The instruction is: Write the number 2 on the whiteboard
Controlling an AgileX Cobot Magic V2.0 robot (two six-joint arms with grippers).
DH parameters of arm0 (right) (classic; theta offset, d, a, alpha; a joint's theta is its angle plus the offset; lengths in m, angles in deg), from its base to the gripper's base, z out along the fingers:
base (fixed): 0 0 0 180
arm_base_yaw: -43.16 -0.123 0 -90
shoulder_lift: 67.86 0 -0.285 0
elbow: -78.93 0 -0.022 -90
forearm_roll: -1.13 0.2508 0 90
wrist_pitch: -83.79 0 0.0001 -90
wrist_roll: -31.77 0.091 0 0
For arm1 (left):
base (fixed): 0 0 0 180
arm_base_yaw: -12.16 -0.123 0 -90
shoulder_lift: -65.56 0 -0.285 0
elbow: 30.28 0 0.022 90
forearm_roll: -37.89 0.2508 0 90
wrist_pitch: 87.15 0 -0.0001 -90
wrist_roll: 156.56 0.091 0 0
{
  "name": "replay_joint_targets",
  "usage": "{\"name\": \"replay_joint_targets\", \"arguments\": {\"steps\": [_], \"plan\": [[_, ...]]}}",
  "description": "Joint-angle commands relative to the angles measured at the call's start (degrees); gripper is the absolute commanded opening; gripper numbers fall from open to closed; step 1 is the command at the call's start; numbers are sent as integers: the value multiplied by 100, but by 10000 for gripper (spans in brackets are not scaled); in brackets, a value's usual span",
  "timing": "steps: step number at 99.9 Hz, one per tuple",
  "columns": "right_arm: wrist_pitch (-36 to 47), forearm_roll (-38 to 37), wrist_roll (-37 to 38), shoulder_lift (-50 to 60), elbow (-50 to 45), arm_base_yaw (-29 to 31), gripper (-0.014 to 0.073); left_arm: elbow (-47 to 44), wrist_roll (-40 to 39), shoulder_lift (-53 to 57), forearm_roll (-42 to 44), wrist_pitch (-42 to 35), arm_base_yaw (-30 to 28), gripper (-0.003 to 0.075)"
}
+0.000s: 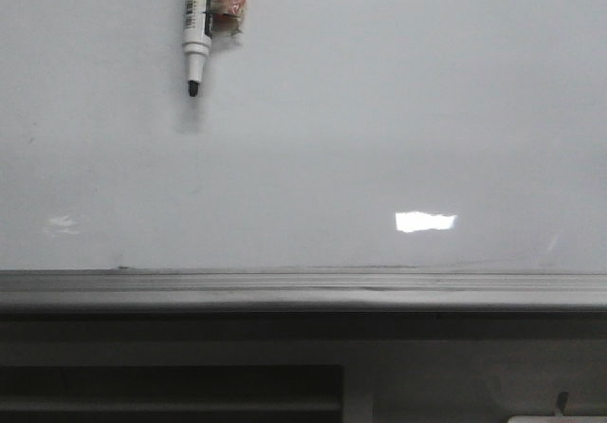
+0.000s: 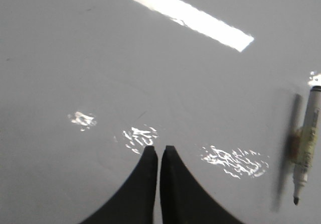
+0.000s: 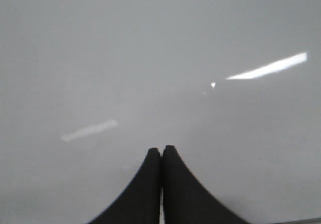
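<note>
Whiteboard [image 1: 379, 138]: glossy, blank, grey ledge [image 1: 303, 290] at 6 o'clock.
Marker [image 1: 197, 25]: upright, tip toward 6 o'clock.
Left gripper [image 2: 159, 149]: jaws closed, empty.
Right gripper [image 3: 161, 149]: jaws closed, empty.

Whiteboard [image 1: 379, 129] is seen glossy pale grey-white; ledge [image 1: 303, 290] grey; marker [image 1: 197, 25] white-bodied, black-tipped; fingers [image 2: 145, 184] black.

Office or classroom, whiteboard [image 1: 379, 138], marker [image 1: 197, 25], ledge [image 1: 303, 290]

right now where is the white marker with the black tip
Front view: the white black-tipped marker hangs tip-down at the glossy whiteboard's upper left, high above the grey metal ledge.
</note>
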Motion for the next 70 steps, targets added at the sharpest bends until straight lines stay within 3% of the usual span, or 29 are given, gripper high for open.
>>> {"name": "replay_joint_targets", "arguments": {"steps": [1,8,29,37,49,56,70], "plan": [[-177,-100,-419,-595,584,-39,-47,674,468,-468,206,361,56,-20],[-214,-100,-466,-959,862,-230,-47,972,875,-733,190,456,349,-20],[-218,-60,-486,-1640,1231,-827,-4,1391,980,-1460,45,307,1271,0],[-151,25,-486,-1738,1231,-981,131,1414,980,-1777,-295,33,1652,93],[-62,25,-486,-1745,1231,-1122,400,1425,980,-2262,-624,-610,2138,326],[-22,25,-486,-1745,1231,-1127,442,1425,980,-2564,-667,-995,2437,414],[-20,25,-486,-1745,1231,-1127,421,1460,980,-3223,-642,-1781,3166,418]]}}
